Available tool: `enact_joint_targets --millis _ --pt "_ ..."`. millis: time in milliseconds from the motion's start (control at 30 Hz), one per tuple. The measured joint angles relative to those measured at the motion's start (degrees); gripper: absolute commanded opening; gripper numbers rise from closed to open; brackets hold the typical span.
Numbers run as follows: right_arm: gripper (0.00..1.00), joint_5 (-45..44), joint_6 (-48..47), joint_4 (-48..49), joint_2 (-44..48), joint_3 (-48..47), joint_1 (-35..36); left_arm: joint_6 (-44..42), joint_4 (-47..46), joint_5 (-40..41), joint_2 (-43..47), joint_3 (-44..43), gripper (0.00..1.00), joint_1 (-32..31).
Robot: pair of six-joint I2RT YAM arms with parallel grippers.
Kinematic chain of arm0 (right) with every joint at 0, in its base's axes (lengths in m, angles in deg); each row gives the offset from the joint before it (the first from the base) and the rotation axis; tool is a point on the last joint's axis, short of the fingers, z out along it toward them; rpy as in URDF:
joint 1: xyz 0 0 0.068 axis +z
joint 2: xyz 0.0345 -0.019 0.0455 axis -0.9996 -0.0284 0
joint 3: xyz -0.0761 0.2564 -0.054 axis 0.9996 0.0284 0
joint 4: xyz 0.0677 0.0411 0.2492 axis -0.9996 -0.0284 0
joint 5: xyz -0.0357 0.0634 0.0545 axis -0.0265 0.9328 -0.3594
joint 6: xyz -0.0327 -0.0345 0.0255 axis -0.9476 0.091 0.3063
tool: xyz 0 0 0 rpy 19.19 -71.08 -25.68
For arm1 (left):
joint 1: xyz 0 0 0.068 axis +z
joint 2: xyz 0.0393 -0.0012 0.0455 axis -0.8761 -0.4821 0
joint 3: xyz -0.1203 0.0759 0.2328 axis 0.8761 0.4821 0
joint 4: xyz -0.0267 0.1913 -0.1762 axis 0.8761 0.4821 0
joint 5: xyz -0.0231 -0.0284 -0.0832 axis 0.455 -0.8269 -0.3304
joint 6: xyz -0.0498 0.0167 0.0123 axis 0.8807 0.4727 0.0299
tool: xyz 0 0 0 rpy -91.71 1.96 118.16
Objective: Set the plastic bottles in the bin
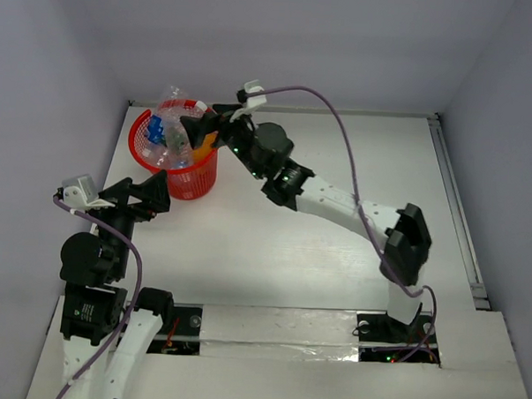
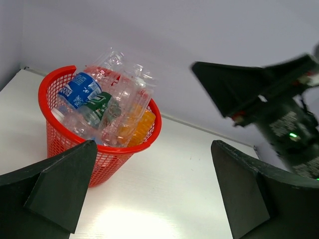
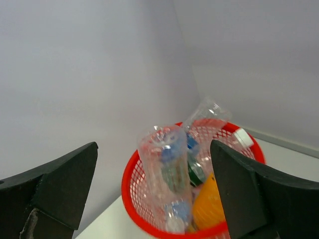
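Top external: table (image 1: 335, 238) carries the bin (image 1: 192, 187) at its far left; bottles (image 1: 167, 129) heaped inside, some poking above the rim; none seen outside it. Task looks near done; next move, I judge, is drawing back clear. Right claw (image 1: 196, 133) hangs over the rim, spread wide, empty; left claw (image 1: 160, 197) just beside the bin, likewise spread, empty.

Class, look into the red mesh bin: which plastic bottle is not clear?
The orange plastic bottle in the round red mesh bin; the others are clear-bodied.
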Motion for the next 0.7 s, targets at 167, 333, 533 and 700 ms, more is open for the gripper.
enact_joint_targets --millis 167,333,533,700 --pt "0.92 -2.97 0.63 4.83 16.41 20.09 -0.44 0.68 -0.15 -1.31 0.0 0.2 0.99 0.0" --pt "0.54 -11.04 2.01 8.24 38.71 42.25 -0.7 1.68 -1.4 -3.37 0.11 2.25 0.99 0.0" --pt "0.22 -23.74 4.17 6.05 66.82 60.35 -0.7 2.84 -2.47 -6.82 0.92 5.66 0.99 0.0" --pt "0.24 -32.79 4.92 -0.87 87.49 67.08 -0.74 3.41 -2.23 -8.48 2.34 7.43 0.99 0.0"
